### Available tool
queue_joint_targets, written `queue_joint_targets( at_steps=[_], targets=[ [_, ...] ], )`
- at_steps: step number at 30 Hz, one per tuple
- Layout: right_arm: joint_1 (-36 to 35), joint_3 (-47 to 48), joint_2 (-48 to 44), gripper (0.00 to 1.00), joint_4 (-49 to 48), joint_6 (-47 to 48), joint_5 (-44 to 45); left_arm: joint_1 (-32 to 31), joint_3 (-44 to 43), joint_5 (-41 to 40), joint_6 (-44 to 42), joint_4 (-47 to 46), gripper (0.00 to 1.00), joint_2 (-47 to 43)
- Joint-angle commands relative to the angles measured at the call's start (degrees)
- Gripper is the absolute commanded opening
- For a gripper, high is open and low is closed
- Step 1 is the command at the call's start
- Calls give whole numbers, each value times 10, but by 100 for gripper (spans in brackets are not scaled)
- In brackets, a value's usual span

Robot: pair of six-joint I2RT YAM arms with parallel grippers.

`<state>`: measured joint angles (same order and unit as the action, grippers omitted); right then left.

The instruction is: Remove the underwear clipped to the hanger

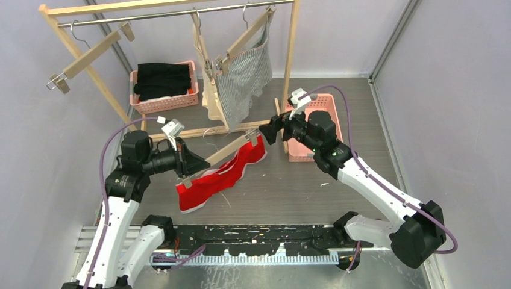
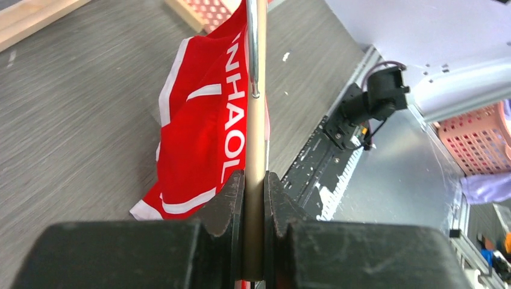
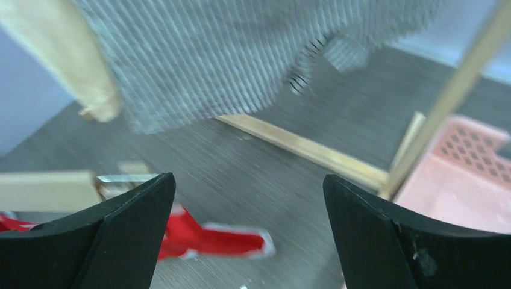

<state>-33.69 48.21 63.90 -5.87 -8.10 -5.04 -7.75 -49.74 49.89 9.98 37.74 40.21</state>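
My left gripper (image 1: pixel 191 164) has its fingers pinched tight on the flat light-wood clip hanger (image 1: pixel 224 154). On the left wrist view the two black pads (image 2: pixel 232 198) squeeze the bar (image 2: pixel 258 138) from either side with no gap. The hanger sits tilted over the grey table (image 1: pixel 301 186), low end at my left gripper and high end toward the right arm.

The red boxer briefs with white trim and lettering (image 1: pixel 220 174) hang from that bar, and the left wrist camera shows them (image 2: pixel 205 120) draped along one side of the wood. I can't tell whether the lower hem touches the table.

My right gripper (image 1: pixel 274 127) is just beside the high end of the hanger. Its fingers are spread wide with nothing between them (image 3: pixel 249 186), and a strip of the red cloth (image 3: pixel 211 241) lies below the gap.

The grey fine-striped boxer briefs (image 1: pixel 244 75) are clipped to their own wooden hanger, up on the metal rail of the wooden rack (image 1: pixel 181 13). They fill the top of the right wrist view (image 3: pixel 229 54). The cream-beige briefs (image 1: pixel 211 102) hang just left of them, touching.

Behind sits a pink plastic basket (image 1: pixel 163 107) holding folded black clothes (image 1: pixel 163 79). A second pink basket (image 1: pixel 331 99) is by my right arm.
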Motion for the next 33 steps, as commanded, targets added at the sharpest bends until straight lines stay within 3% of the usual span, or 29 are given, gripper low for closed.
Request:
queue_joint_targets(
  at_steps=[1,12,18,25,33],
  targets=[
    [-4,61,5,99,-52,30,-136,-20,18,89,19,-120,0,-8],
    [11,64,-24,98,-56,54,-308,-29,30,106,16,-161,0,2],
    [63,45,-51,94,-73,35,-397,-28,29,106,24,-181,0,-15],
    [125,4,-24,93,-221,-96,-505,-29,30,122,56,-221,0,-7],
    [125,2,26,88,-378,-223,-573,-30,32,135,80,-253,0,-3]
  ],
)
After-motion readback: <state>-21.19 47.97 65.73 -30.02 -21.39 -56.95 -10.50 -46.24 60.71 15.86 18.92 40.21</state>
